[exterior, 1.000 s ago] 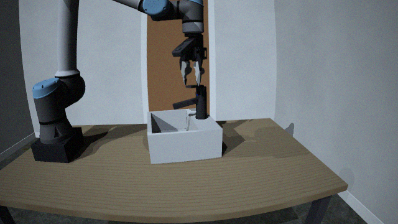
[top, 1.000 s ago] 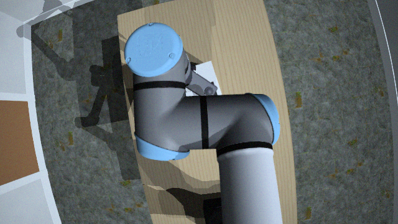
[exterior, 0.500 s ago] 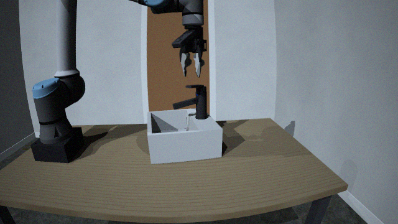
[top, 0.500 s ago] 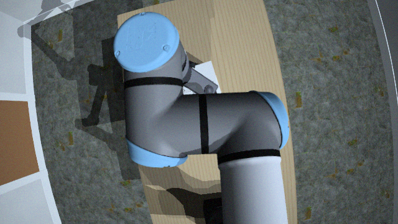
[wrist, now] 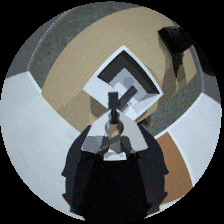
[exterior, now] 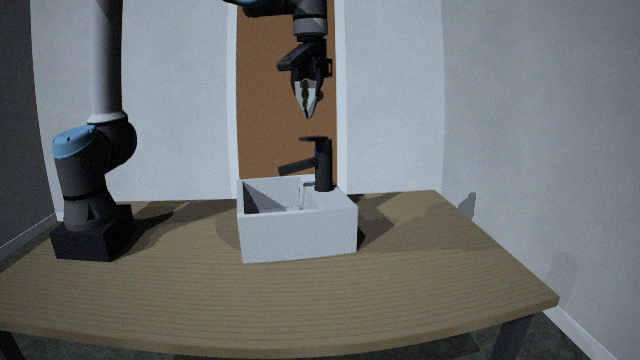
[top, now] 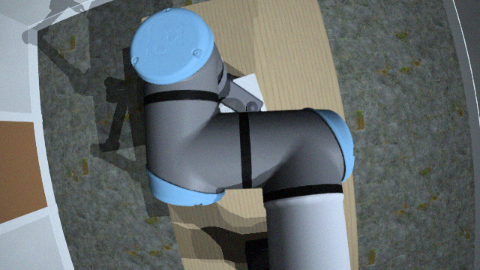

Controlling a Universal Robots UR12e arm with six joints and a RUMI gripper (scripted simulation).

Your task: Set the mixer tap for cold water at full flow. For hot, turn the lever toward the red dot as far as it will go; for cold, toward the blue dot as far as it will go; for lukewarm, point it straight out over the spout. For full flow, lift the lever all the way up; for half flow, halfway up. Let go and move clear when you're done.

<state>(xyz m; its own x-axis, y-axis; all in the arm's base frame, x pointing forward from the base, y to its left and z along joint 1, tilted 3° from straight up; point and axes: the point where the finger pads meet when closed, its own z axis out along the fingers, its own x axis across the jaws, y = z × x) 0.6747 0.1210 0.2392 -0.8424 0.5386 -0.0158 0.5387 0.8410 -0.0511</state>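
Where walls meet—wooden table (exterior: 280, 305)

The top view is looking straight down, close over the arm (top: 210, 146); exterior is facing the surface (exterior: 300, 295) frontally; wrist is peering down, sharing the sink (wrist: 102, 80).

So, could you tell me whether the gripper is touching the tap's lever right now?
Apart. In the exterior view the gripper, shut on nothing, hangs above the black tap, and brown wall shows between its tips and the lever.

Black mixer tap (exterior: 323, 165) stands upright at the sink's back edge, lever (exterior: 313, 139) raised level.
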